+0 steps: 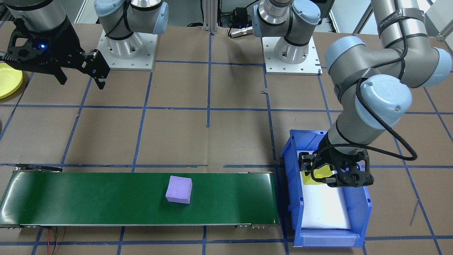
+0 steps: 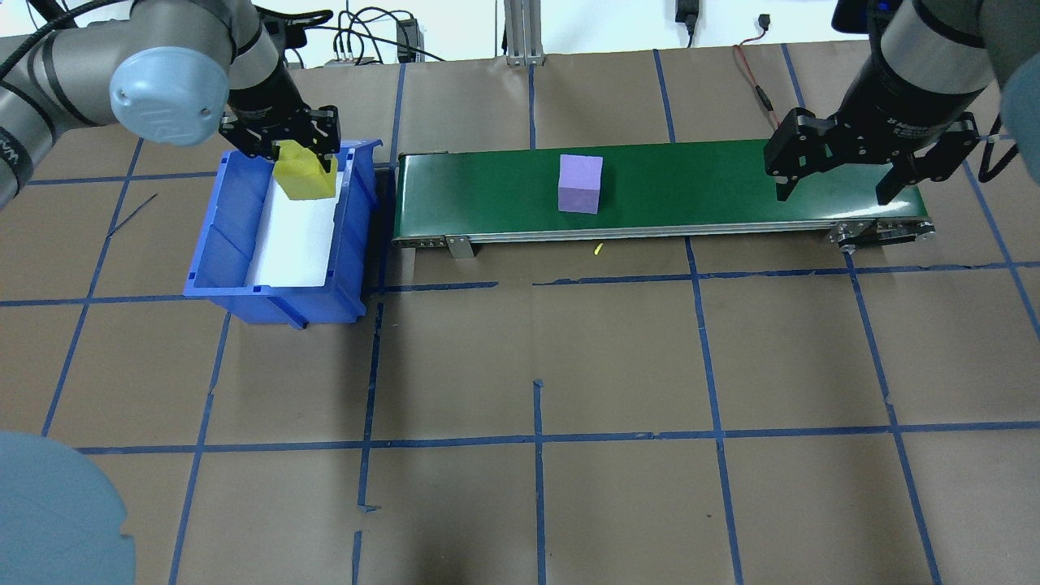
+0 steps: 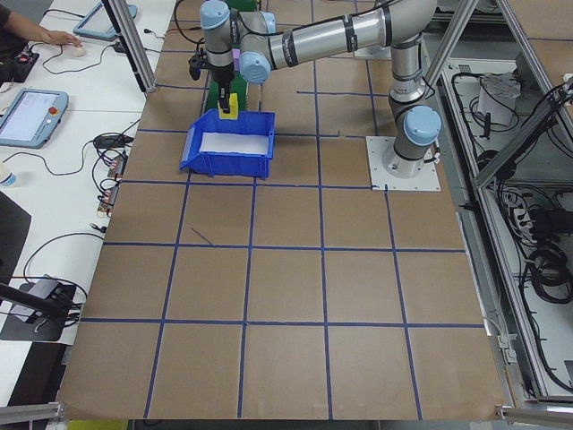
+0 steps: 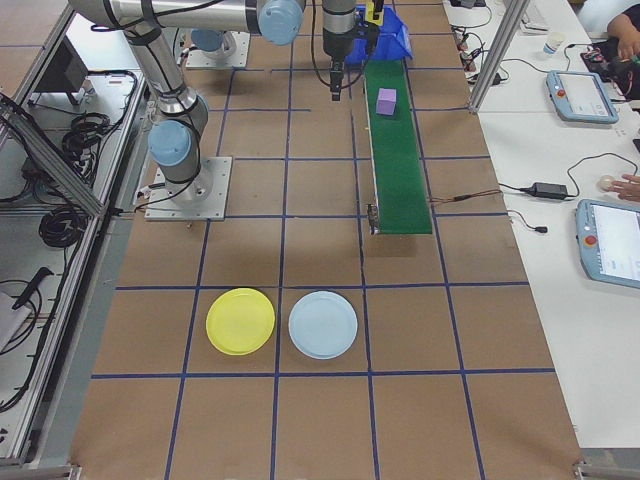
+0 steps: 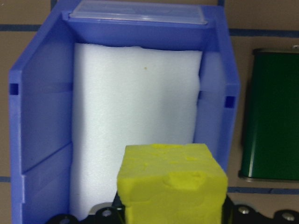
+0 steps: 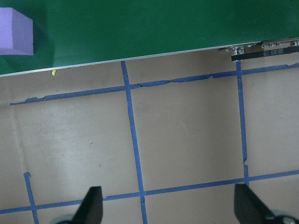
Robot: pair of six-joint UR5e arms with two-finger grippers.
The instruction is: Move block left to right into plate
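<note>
My left gripper (image 2: 302,162) is shut on a yellow foam block (image 2: 305,172), held high above the white foam pad at the far end of the blue bin (image 2: 213,244). The left wrist view shows that block (image 5: 172,183) between the jaws. A purple block (image 2: 580,184) sits mid-length on the green conveyor belt (image 2: 699,183). My right gripper (image 2: 834,195) hangs open and empty over the bare table beside the belt, well apart from the purple block (image 6: 16,32). The yellow plate (image 4: 240,321) lies on the table far to my right, also showing at an edge (image 1: 9,85).
A light blue plate (image 4: 322,325) lies beside the yellow one. The bin's walls (image 5: 42,102) are below the held block, and the belt's end (image 5: 271,112) is right next to the bin. Brown table with blue tape lines (image 2: 536,439) spreads in front.
</note>
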